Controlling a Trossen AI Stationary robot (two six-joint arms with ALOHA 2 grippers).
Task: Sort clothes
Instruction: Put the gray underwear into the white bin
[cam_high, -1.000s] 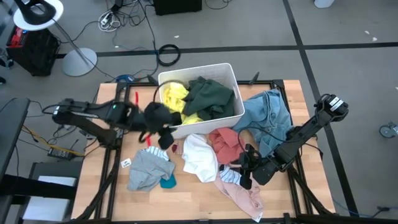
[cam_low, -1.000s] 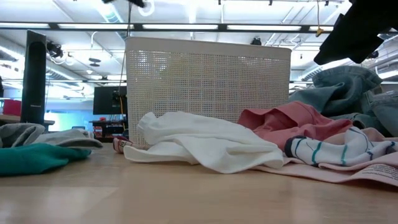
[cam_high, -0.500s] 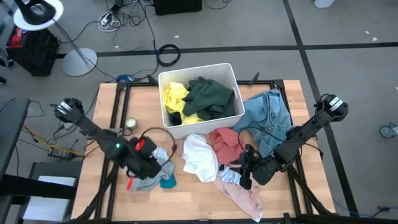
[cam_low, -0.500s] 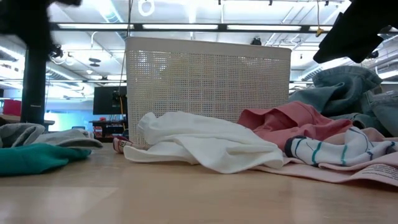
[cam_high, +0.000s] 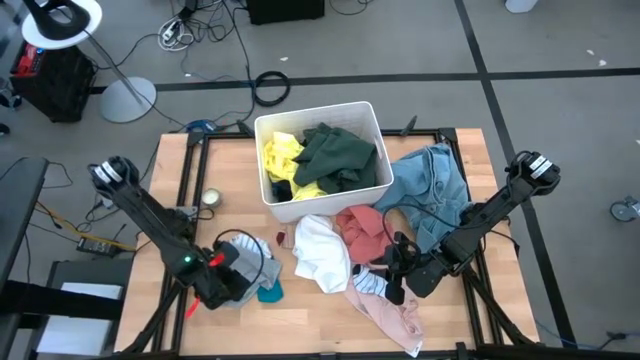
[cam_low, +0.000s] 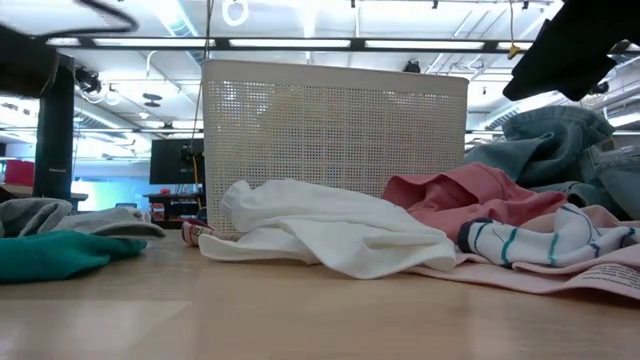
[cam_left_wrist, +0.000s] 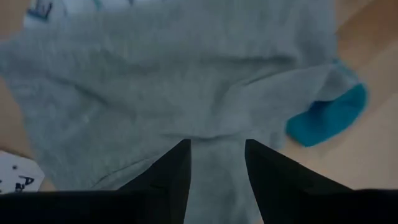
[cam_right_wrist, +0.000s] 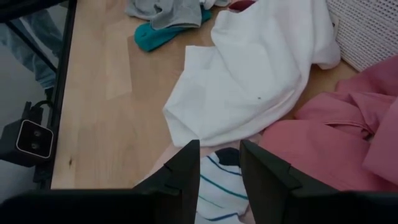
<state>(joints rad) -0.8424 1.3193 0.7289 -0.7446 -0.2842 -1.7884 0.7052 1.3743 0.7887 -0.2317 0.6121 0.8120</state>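
The clothes lie around a white bin (cam_high: 375, 120). A yellow garment (cam_high: 280, 155) and a dark green one (cam_high: 335, 155) lie in the bin. On the table lie light blue denim (cam_high: 435, 185), a salmon-pink garment (cam_high: 365, 230), a white one (cam_high: 320, 250), a white teal-striped one (cam_right_wrist: 217, 186), a pale pink one (cam_high: 395, 315) and a grey one (cam_left_wrist: 155, 81) over a teal piece (cam_left_wrist: 326, 115). My left gripper (cam_left_wrist: 216, 152) is open above the grey garment. My right gripper (cam_right_wrist: 219, 152) is open above the striped garment.
A small round object (cam_high: 211, 198) lies on the table left of the bin. A white tag (cam_left_wrist: 12, 180) lies beside the grey garment. Bare wood shows along the near edge (cam_low: 300, 320) and at the left of the table (cam_high: 185, 215).
My left gripper has swung from beside the bin's left wall toward the table's near edge and now stands tipped down over the grey garment. The clothes on the table have kept their places.
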